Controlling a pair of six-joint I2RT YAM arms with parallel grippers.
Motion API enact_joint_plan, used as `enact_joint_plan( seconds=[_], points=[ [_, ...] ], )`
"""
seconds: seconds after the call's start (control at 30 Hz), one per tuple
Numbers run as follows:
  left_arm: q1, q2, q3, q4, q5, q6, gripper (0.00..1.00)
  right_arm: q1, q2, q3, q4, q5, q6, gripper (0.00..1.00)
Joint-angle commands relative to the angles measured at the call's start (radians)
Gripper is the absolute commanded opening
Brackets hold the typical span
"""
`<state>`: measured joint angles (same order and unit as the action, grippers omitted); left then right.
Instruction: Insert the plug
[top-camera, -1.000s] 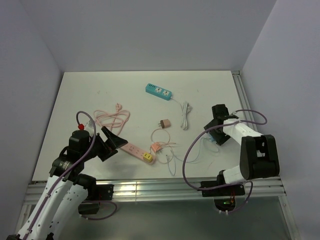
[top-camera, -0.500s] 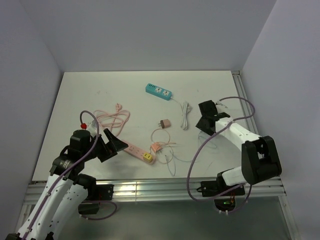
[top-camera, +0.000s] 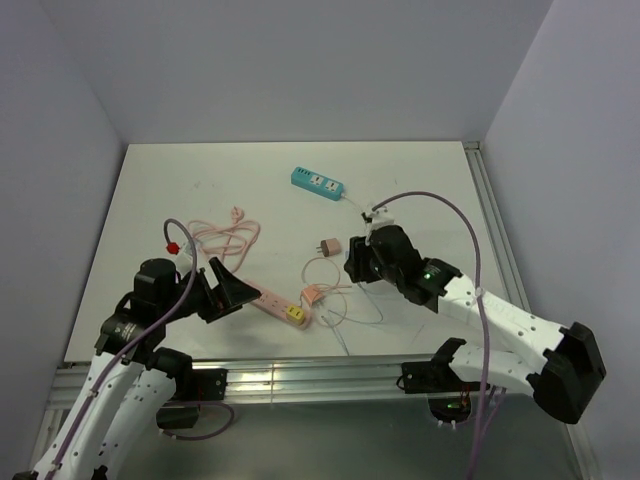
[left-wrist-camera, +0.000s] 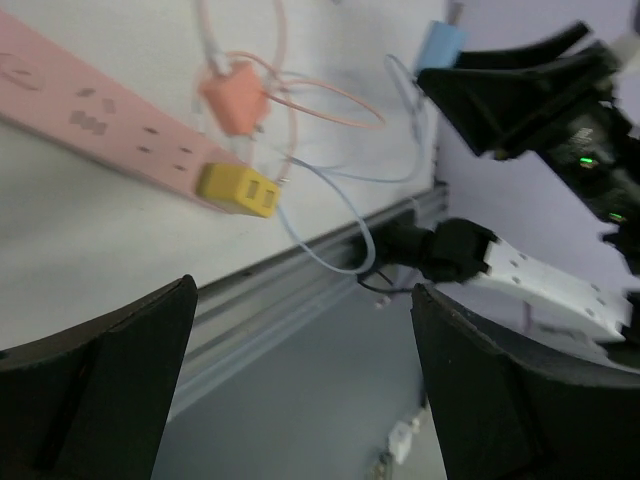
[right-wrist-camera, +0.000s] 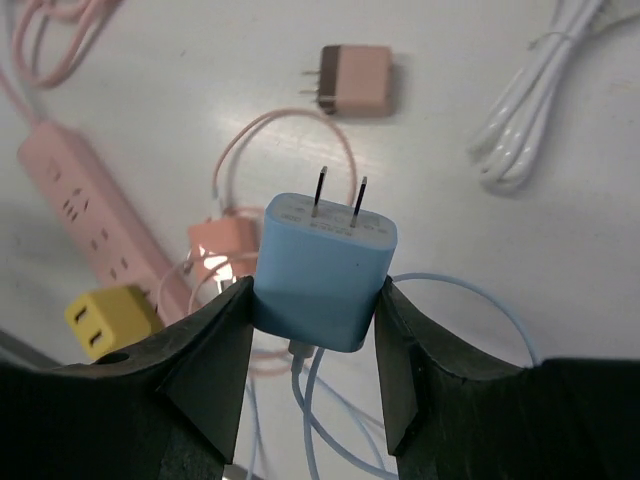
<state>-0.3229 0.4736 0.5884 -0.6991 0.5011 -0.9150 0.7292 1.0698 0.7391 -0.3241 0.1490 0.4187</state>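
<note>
White surface (top-camera: 200, 180) carries all the clutter. The right arm (top-camera: 450, 290) reaches in over its middle, and the right jaws are clamped on the blue plug (right-wrist-camera: 325, 270). The plug is off the surface, held by its body with the prongs free and pointing away from the wrist, which I'd say is so they can go straight into a socket. Its pale blue cable (right-wrist-camera: 480, 330) trails loose underneath.

The left arm (top-camera: 150, 300) sits at the near left. The left jaws are apart with nothing in them, at the left end of the pink power strip (top-camera: 268, 300) — probably there to brace it against the push. They don't touch it.

The strip lies diagonally, near-left of the plug. A yellow adapter (left-wrist-camera: 238, 190) fills its right end and the sockets (left-wrist-camera: 100, 125) further left are free.

Off-task items:
- teal power strip (top-camera: 318, 182), far
- white cable (top-camera: 372, 228)
- brown-pink adapter (right-wrist-camera: 355, 80)
- small pink plug (left-wrist-camera: 232, 95) — beside the strip
</note>
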Motion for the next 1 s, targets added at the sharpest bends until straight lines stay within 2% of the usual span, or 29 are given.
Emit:
enact_joint_plan(
  seconds=[0.0, 0.03, 0.1, 0.23, 0.3, 0.4, 0.6, 0.8, 0.87, 0.97],
  points=[
    [0.004, 0.020, -0.027, 0.166, 0.220, -0.027, 0.94, 0.059, -0.079, -0.058, 0.062, -0.124, -0.144, 0.00],
    [0.004, 0.034, -0.068, 0.241, 0.272, -0.056, 0.93, 0.087, -0.093, -0.060, 0.057, -0.124, -0.164, 0.00],
    [0.004, 0.074, -0.088, 0.259, 0.329, -0.081, 0.92, 0.174, -0.096, -0.049, 0.057, -0.132, -0.170, 0.00],
    [0.004, 0.074, -0.044, 0.158, 0.216, -0.019, 0.93, 0.321, -0.070, -0.006, 0.046, -0.134, -0.182, 0.00],
    [0.004, 0.060, -0.033, 0.132, 0.202, -0.007, 0.93, 0.408, -0.059, 0.002, 0.059, -0.127, -0.192, 0.00],
    [0.004, 0.069, -0.027, 0.110, 0.183, 0.014, 0.93, 0.472, -0.033, 0.003, 0.071, -0.138, -0.218, 0.00],
    [0.002, 0.102, -0.053, 0.157, 0.226, 0.004, 0.91, 0.518, 0.007, 0.023, 0.085, -0.141, -0.287, 0.00],
    [-0.027, 0.125, -0.082, 0.231, 0.264, -0.019, 0.91, 0.530, -0.037, 0.017, 0.091, -0.199, -0.334, 0.00],
    [-0.050, 0.143, -0.090, 0.283, 0.267, -0.035, 0.91, 0.532, -0.054, 0.022, 0.092, -0.224, -0.345, 0.00],
    [-0.145, 0.209, -0.079, 0.308, 0.237, -0.051, 0.93, 0.533, -0.048, 0.042, 0.082, -0.278, -0.359, 0.00]
  ],
)
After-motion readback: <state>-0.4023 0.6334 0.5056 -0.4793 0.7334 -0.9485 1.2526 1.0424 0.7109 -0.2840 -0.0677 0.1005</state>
